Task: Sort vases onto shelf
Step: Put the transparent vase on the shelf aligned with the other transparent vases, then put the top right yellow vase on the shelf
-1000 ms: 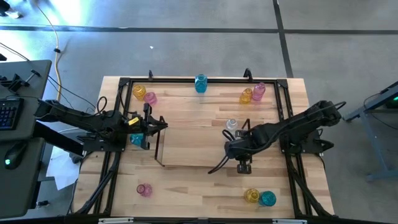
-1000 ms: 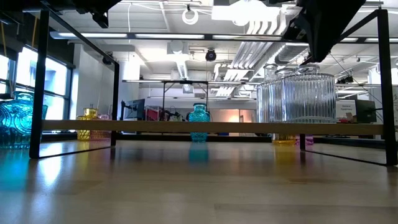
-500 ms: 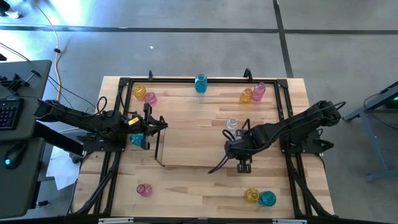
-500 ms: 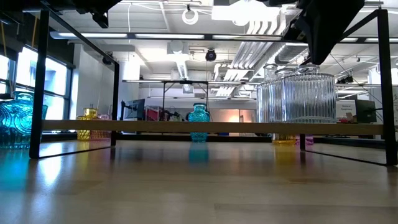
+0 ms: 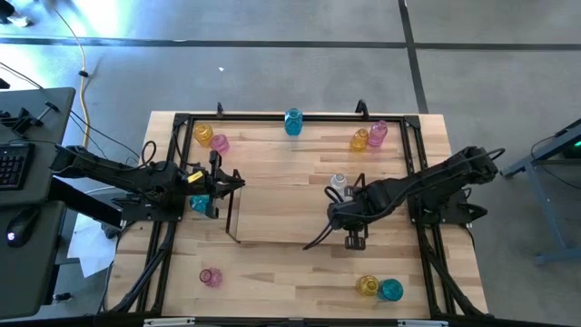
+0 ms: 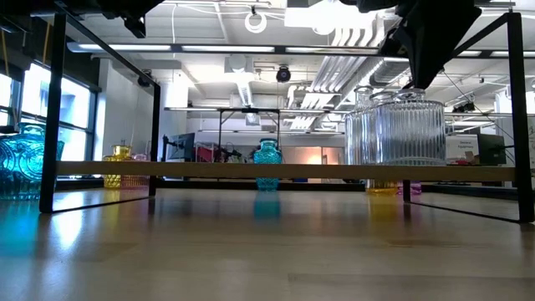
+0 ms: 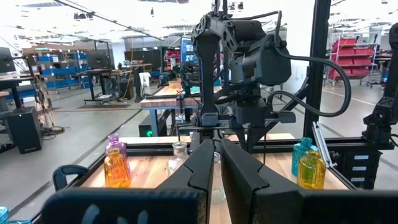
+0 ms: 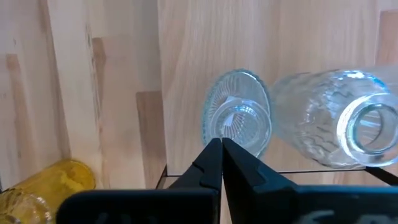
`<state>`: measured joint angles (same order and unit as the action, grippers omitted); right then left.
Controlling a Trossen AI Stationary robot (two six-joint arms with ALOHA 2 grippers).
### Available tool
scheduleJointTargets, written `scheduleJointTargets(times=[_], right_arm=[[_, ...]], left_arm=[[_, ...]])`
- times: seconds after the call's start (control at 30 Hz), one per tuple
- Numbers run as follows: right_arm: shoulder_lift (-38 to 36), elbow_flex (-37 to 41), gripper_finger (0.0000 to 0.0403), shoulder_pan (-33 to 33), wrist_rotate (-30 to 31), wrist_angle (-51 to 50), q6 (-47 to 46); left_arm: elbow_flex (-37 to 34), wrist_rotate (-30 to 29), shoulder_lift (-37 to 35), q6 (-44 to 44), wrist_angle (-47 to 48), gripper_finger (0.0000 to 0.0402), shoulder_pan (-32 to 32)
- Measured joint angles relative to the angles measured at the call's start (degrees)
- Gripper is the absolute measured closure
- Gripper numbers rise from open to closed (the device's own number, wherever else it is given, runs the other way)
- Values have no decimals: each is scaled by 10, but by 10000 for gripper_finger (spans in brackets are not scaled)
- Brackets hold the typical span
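Vases on the shelf (image 5: 272,213), our right gripper (image 5: 339,202) above them.
We hold our right fingers (image 8: 214,163) pressed together, empty, directly over two clear vases (image 8: 237,122) standing at the shelf's right end. Our left gripper (image 5: 238,181), fingers (image 7: 205,165) nearly shut, waits at the shelf's left end beside a teal vase (image 5: 198,203).

Pale matt wooden plank tabletop (image 5: 290,263) with visible grain, ribbed glossy clear glass vase (image 6: 394,130) upper right, embossed translucent yellow glass vase (image 8: 37,183) lower left, thin matt black metal frame (image 6: 57,100), matt dark plastic gripper fingers (image 8: 214,163)
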<state>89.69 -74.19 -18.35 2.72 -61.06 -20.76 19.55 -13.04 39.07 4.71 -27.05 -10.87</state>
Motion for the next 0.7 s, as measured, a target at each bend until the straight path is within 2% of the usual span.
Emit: scheduleJointTargets(times=[0.27,0.43,0.53,0.7], right_arm=[[0,-60,403,-16,17,-26,35],[-9,-90,403,-47,79,-34,89],[-34,-63,403,-52,84,30,120],[-69,2,403,-42,54,176,177]], left_arm=[[0,3,0,-1,0,383,0],[0,26,0,-1,2,383,0],[1,46,0,-1,7,383,0],[1,50,0,-2,18,383,-1]])
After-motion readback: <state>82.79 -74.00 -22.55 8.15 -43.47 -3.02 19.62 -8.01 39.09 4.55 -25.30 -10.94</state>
